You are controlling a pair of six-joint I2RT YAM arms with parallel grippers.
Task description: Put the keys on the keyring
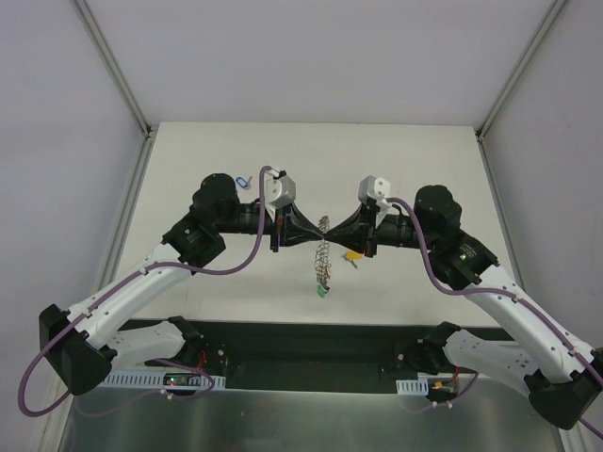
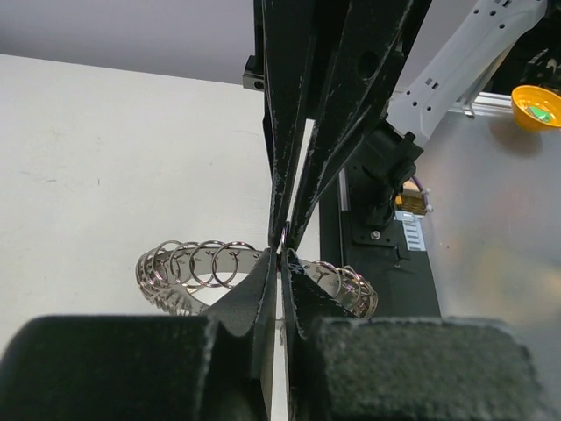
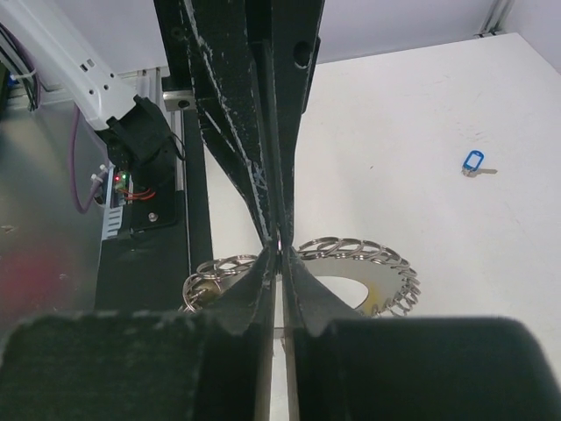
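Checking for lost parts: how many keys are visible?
3: blue-tagged key on the table's far left; yellow-tagged key beside the keyring; green-tagged key at its near end. Others may be hidden.

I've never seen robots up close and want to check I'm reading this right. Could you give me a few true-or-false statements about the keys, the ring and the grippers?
1. The left gripper and the right gripper both pinch the keyring at the same spot. True.
2. The blue-tagged key hangs on the keyring. False: it lies alone on the table, apart from the ring.
3. A green tag shows at the keyring's near end. True.
4. The right gripper holds the yellow-tagged key. False: it lies on the table beside the ring, ungripped.
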